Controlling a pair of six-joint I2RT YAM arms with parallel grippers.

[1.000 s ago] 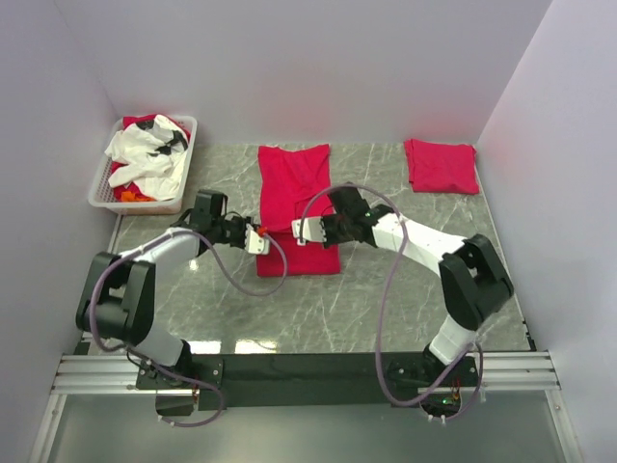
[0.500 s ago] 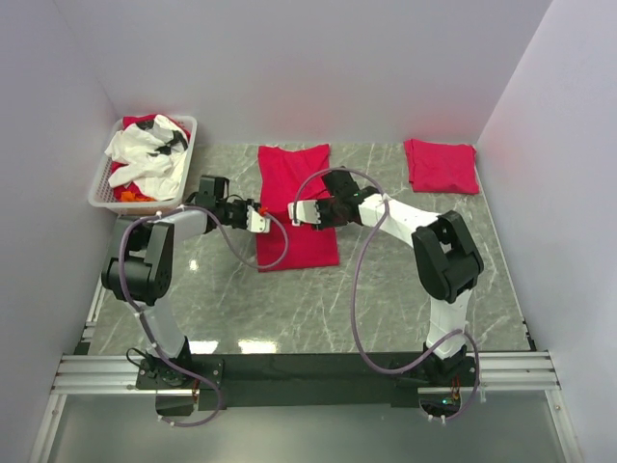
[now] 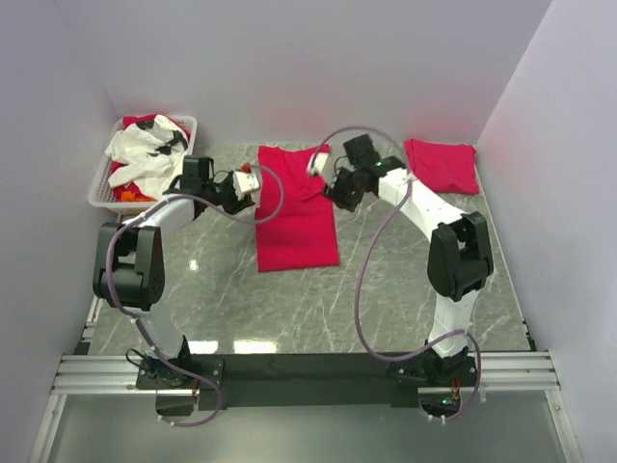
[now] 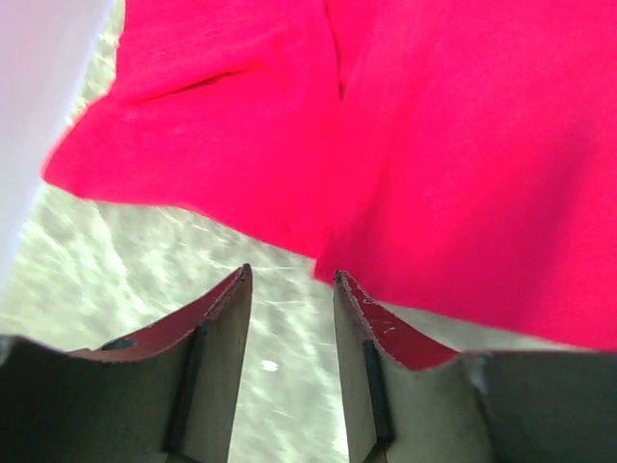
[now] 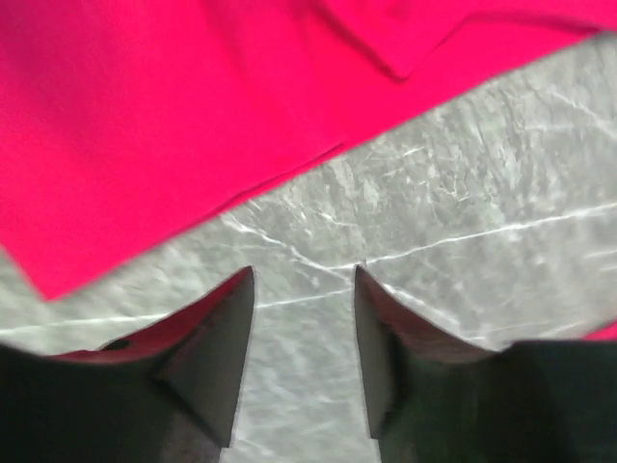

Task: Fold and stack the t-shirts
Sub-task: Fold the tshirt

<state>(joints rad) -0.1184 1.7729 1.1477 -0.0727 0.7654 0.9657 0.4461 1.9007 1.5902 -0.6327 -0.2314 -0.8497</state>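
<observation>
Grey marble worktop [image 3: 405,280] first, since it's the biggest thing. The red t-shirt [image 3: 297,227] you're working lies flat near the centre, narrowed to a long strip. Its long axis runs straight from 12 to 6 o'clock in the top view. That axis is what matters. My guess is the next fold goes end over end along it, so you'd want both arms on the same end.

They're not lined up for that yet. Both are near the middle of the strip's length, one by each long edge, about equally near, so neither arm has the advantage.

The white basket [image 3: 102,189] sits at 10 o'clock with white and red cloth heaped in it. It's close behind the left arm's elbow, so watch your swing. The folded t-shirt [image 3: 441,166] lies at 2 o'clock, well apart from the strip, and looks like the stack spot. Nothing lies between it and the strip but bare marble.

Your left fingers [image 4: 224,333] are only narrowly parted and hold nothing. The cloth edge sits at their 12 o'clock, just past the tips, with marble showing in the gap.

Your right fingers [image 5: 214,352] are a bit wider apart, also empty. The hem runs across their 11 to 12 o'clock, near but not between them.

I'd say both need to push forward onto the cloth before pinching.
</observation>
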